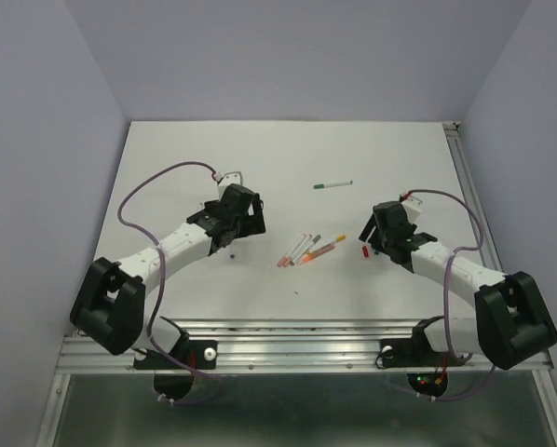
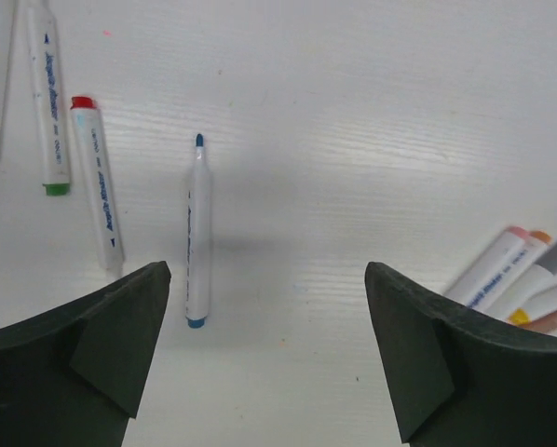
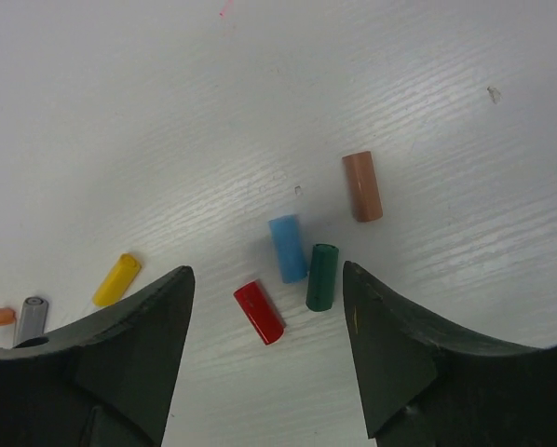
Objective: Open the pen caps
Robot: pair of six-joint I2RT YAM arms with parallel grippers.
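Both arms elbow in toward mid-table, wrists low. The left gripper has its fingers spread wide and empty over the uncapped blue pen, and the right gripper has its fingers apart, pinching nothing. Loose on the table under the right gripper, the blue cap, green cap and orange-brown cap lie roughly vertical in the wrist view; the red cap and yellow cap lie diagonal, leaning opposite ways.
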